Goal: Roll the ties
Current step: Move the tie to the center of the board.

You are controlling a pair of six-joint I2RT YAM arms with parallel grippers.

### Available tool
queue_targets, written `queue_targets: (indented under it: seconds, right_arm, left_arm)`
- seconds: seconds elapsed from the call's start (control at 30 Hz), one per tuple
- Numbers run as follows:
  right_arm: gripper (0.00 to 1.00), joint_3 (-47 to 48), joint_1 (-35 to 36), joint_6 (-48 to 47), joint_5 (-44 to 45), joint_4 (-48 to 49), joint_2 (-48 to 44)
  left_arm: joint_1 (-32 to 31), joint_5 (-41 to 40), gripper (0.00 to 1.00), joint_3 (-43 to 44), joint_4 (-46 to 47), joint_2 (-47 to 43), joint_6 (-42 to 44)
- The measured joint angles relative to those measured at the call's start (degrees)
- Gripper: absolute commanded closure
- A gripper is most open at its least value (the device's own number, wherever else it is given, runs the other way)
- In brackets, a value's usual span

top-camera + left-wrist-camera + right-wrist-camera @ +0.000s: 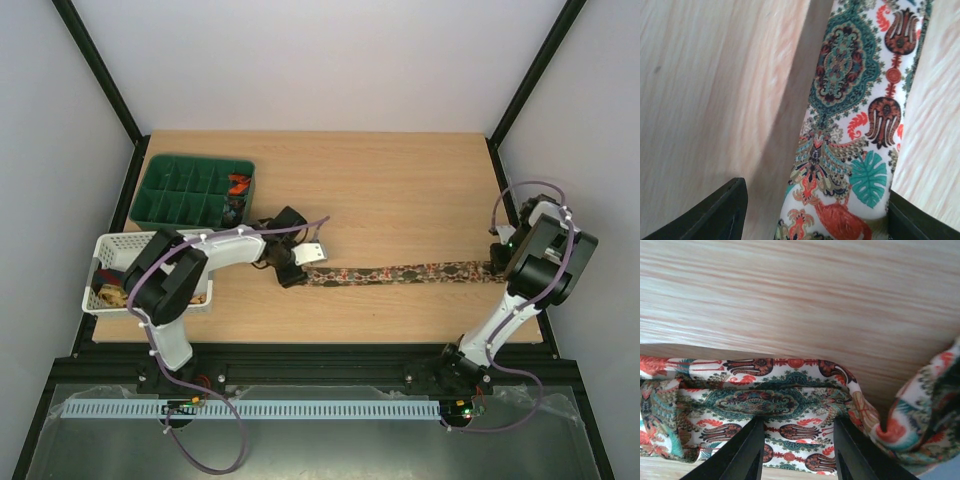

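The floral tie (400, 272) lies flat as a long strip on the surface (400, 190), starting close to the green tray (200, 159) and running away from it; nothing of it is rolled yet. My left fingers (725, 212) stand open around its end by the tray. My right fingers (747, 452) press on the far end, but I cannot tell if they grip. An orange-red coil (238, 183), probably a finished tie, sits in the tray.

A green compartment tray (165, 195) sits behind a white basket (110, 250) on the wooden table (400, 190).
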Motion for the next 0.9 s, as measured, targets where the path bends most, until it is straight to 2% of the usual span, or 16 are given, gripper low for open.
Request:
queue_targets:
  seconds: [0.17, 0.3, 0.43, 0.57, 0.7, 0.9]
  right_arm:
    - [0.6, 2.12, -3.76, -1.25, 3.08, 0.09, 1.49]
    - [0.57, 5.97, -5.55, -1.03, 3.08, -1.18, 3.32]
    - [0.53, 8.35, -5.53, -0.81, -1.14, -4.02, 2.97]
    - [0.52, 8.37, -2.99, -0.92, -6.49, -8.07, 0.31]
    - [0.56, 7.08, 1.62, -0.81, -12.24, -11.63, -4.35]
    - [0.62, 1.99, 10.78, 1.16, -19.82, -14.47, -9.84]
  left_arm:
    - [-3.65, 1.81, 0.35, 2.4, 0.39, 1.97, -1.55]
    - [-3.91, 4.48, 0.27, 3.32, 0.33, 1.97, -2.38]
    - [-2.27, 6.14, 0.19, 1.62, -0.26, -1.84, -1.18]
    - [-1.79, 7.39, 0.18, 0.59, -0.5, -7.08, -0.22]
    - [-3.15, 8.24, 0.24, 2.23, -0.11, -5.9, -1.2]
    - [-5.07, 8.33, 0.39, 4.94, 2.05, -0.52, -3.45]
